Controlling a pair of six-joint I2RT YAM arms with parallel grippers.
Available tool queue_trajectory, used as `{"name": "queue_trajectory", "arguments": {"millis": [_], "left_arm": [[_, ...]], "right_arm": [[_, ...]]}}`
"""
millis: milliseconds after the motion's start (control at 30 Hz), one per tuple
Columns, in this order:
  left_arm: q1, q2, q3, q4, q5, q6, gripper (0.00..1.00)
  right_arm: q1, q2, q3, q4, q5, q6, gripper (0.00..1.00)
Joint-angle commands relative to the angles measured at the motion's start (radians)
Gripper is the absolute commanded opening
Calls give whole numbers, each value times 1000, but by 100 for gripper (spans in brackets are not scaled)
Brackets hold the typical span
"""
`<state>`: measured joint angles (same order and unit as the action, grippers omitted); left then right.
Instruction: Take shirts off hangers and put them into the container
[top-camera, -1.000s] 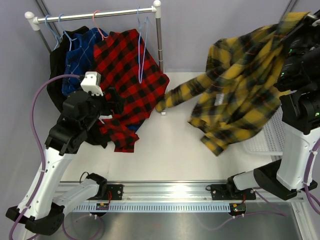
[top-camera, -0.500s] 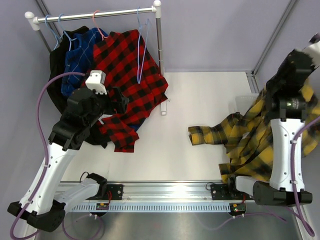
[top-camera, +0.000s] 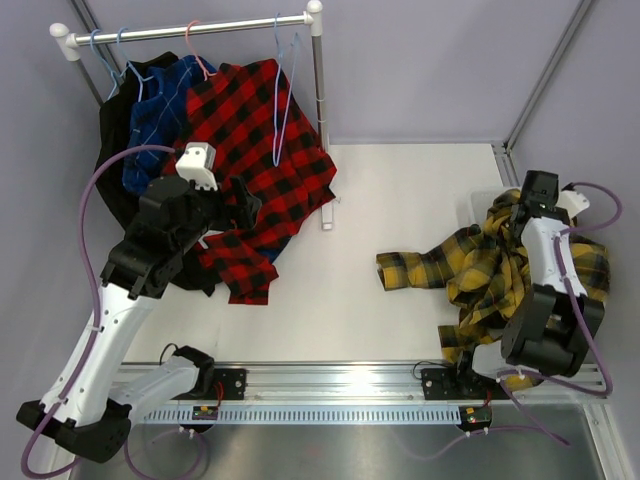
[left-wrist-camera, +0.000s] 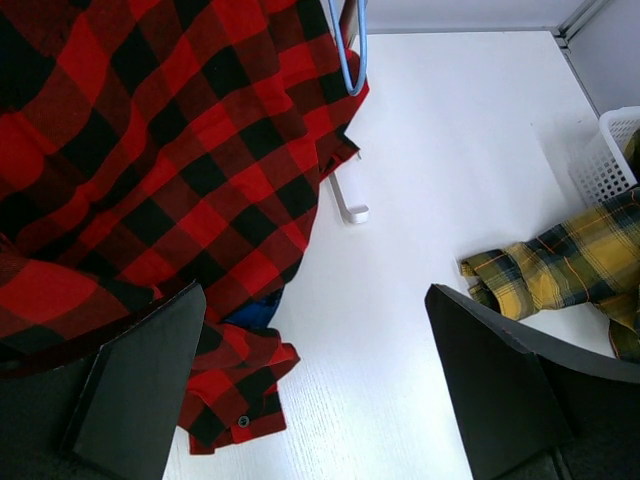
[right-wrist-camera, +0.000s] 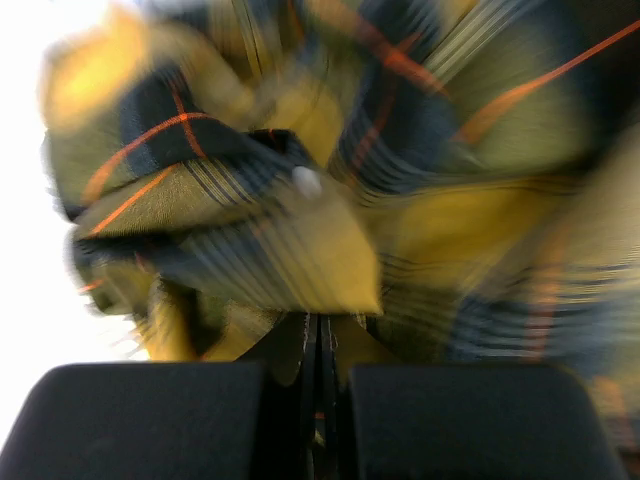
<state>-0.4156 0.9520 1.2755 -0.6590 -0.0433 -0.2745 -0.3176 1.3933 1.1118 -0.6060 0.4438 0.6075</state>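
The yellow-and-black plaid shirt (top-camera: 490, 268) lies heaped over the container (top-camera: 479, 206) at the right, with one sleeve trailing left across the table. My right gripper (top-camera: 520, 218) is down in that heap; the blurred right wrist view has it (right-wrist-camera: 318, 330) shut on a fold of the yellow shirt (right-wrist-camera: 290, 250). A red-and-black plaid shirt (top-camera: 255, 150), a blue one (top-camera: 155, 125) and a black one (top-camera: 112, 160) hang on thin hangers (top-camera: 285, 100) from the rail. My left gripper (top-camera: 243, 206) hovers open beside the red shirt (left-wrist-camera: 150, 160), with nothing between its fingers (left-wrist-camera: 315, 300).
The silver rail (top-camera: 190, 30) crosses the back left, and its post ends in a white foot (top-camera: 326, 222) on the table. A light blue hanger (left-wrist-camera: 355, 60) hangs over the red shirt. A corner of the white basket (left-wrist-camera: 612, 150) shows in the left wrist view.
My right arm has come down from high at the right, and the yellow shirt has dropped from mid-air into a heap over the basket. The left arm has barely moved.
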Motion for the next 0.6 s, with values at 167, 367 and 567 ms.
{"name": "queue_trajectory", "arguments": {"millis": [167,367,567], "left_arm": [[5,-12,-8,27,17,-6,99],[5,-4,7,27,28,-6,99],[5,10,18,27,36,-6,99]], "right_arm": [[-14,96,95,-100,-70,63,21],[12,-92,204,-78,-105,-109,81],[337,-137,230,-104,-74,-235,92]]}}
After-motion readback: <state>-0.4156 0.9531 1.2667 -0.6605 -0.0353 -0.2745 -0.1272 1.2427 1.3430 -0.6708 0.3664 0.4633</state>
